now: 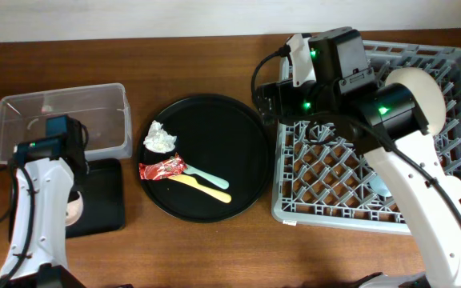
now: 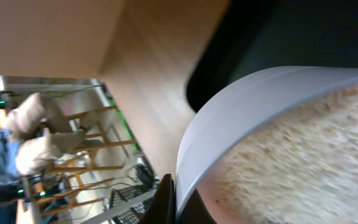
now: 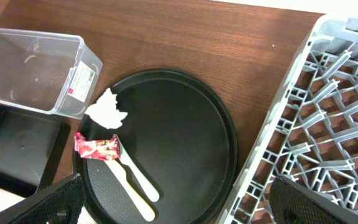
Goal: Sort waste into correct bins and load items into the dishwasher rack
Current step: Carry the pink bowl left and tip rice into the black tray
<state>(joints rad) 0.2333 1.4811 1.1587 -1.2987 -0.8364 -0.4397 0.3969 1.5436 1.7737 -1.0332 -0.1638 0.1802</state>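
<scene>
My left gripper (image 2: 174, 200) is shut on the rim of the small pinkish-white bowl (image 2: 253, 118), which is tilted and holds white rice-like grains (image 2: 297, 162) over the shallow black tray (image 1: 102, 200). The bowl's edge shows beside the arm in the overhead view (image 1: 74, 208). My right gripper (image 3: 185, 205) is open and empty, above the gap between the round black tray (image 1: 238, 144) and the dishwasher rack (image 1: 334, 168). On the round tray lie the white tissue (image 1: 160, 138), red wrapper (image 1: 161, 169), yellow spoon (image 1: 202, 189) and mint green spoon (image 1: 211, 178). The cream bowl-plate (image 1: 426, 92) stands in the rack.
The clear tub (image 1: 62, 120) sits behind the shallow black tray at the far left. A pale blue item (image 1: 381, 186) and a white item (image 1: 451, 189) lie in the rack, partly hidden by my right arm. The table's back edge is near the rack.
</scene>
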